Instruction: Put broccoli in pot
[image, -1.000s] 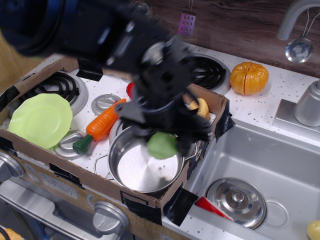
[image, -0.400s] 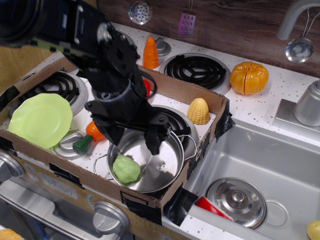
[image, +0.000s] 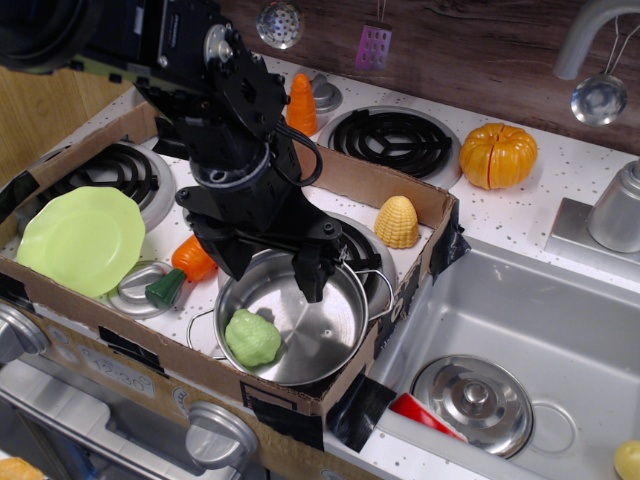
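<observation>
The pale-green lumpy broccoli (image: 252, 338) lies inside the shiny steel pot (image: 322, 340), at its front left. The pot stands in the front right corner of a cardboard box. My gripper (image: 268, 276) hangs just above the pot's back rim, open and empty, with one dark finger (image: 308, 277) over the pot's inside and the other near its left rim.
A cardboard box (image: 432, 215) rings the stove area. An orange carrot (image: 180, 268) and a light-green plate (image: 80, 240) lie left of the pot. A yellow corn (image: 397, 222) sits behind it. A sink with a steel lid (image: 473, 400) is to the right. An orange pumpkin (image: 497, 156) sits at the back.
One second ago I held the broccoli over the pot's right rim. It has dropped into the pot and my open gripper has moved left and risen a little.
</observation>
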